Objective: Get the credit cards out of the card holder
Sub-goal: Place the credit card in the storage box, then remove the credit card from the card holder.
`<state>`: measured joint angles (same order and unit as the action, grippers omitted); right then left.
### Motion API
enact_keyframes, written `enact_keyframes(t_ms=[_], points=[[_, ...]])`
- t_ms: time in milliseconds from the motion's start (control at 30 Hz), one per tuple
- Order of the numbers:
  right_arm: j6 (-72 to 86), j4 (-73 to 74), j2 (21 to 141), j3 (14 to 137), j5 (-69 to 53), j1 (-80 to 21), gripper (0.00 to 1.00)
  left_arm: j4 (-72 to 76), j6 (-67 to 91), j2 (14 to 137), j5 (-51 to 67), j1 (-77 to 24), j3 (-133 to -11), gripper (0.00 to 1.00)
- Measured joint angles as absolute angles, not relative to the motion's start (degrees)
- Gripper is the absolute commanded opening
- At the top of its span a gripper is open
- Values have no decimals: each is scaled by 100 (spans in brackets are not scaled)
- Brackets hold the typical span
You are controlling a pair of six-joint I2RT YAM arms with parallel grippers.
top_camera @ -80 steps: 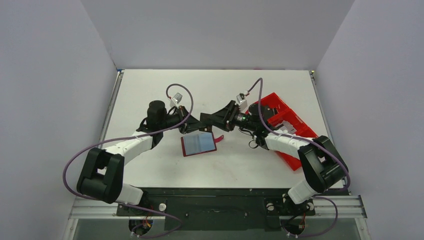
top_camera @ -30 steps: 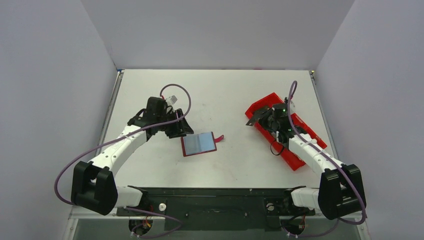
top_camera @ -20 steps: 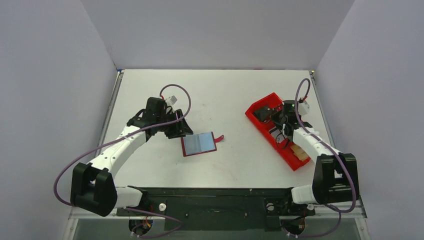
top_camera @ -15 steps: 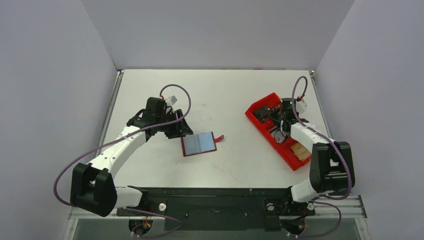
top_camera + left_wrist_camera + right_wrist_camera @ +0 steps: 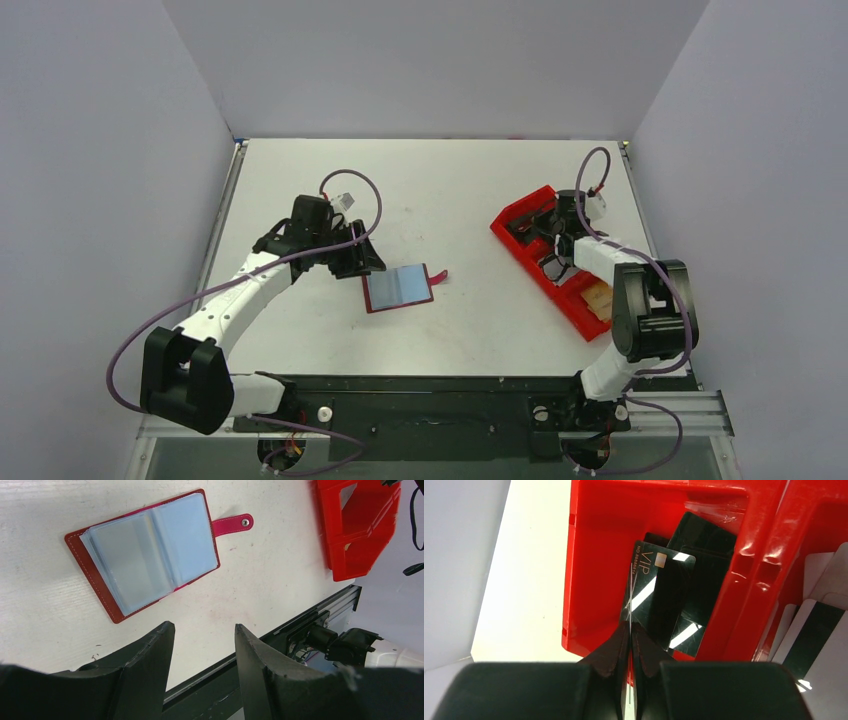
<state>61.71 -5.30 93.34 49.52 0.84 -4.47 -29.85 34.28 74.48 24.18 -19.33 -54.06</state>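
Right wrist: your right gripper [image 5: 629,630] pinches a card [image 5: 630,595] edge-on above the tray's [image 5: 594,540] black cards [image 5: 674,595]; left gripper [image 5: 203,628] stands spread near the holder [image 5: 145,555].

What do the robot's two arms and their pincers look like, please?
Both arms, the left arm and the right arm, have white links between chunky black joints, and a purple cable loops loosely along each. The left pincer and right pincer have matte black, wedge-shaped fingers tapering to narrow tips. No markings show on them.
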Motion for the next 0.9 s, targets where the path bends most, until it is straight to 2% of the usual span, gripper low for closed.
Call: enact_keyframes(t_ms=[67, 100, 167, 233, 333, 667, 900], points=[[6239, -607, 9378, 4952, 60, -447, 14, -2995, 3426, 7448, 2418, -1933, -5406, 46], [6270, -637, 9376, 4952, 56, -447, 23, -3000, 3428, 7448, 2418, -1933, -5408, 45], [6311, -698, 9376, 4952, 54, -447, 34, -3028, 3428, 7448, 2418, -1933, -5428, 45], [6370, -714, 9376, 4952, 56, -449, 42, -3044, 3426, 7448, 2418, -1933, -5472, 45], [6386, -742, 9286, 4958, 54, -458, 49, -3059, 3424, 7459, 2421, -1933, -5568, 45], [6208, 60, 8696, 4958, 154, -624, 52, -3092, 3424, 7634, 2421, -1933, -5723, 45], [5566, 943, 8429, 5369, 250, -1697, 52, -3201, 3435, 7697, 2244, -1920, -5769, 45]])
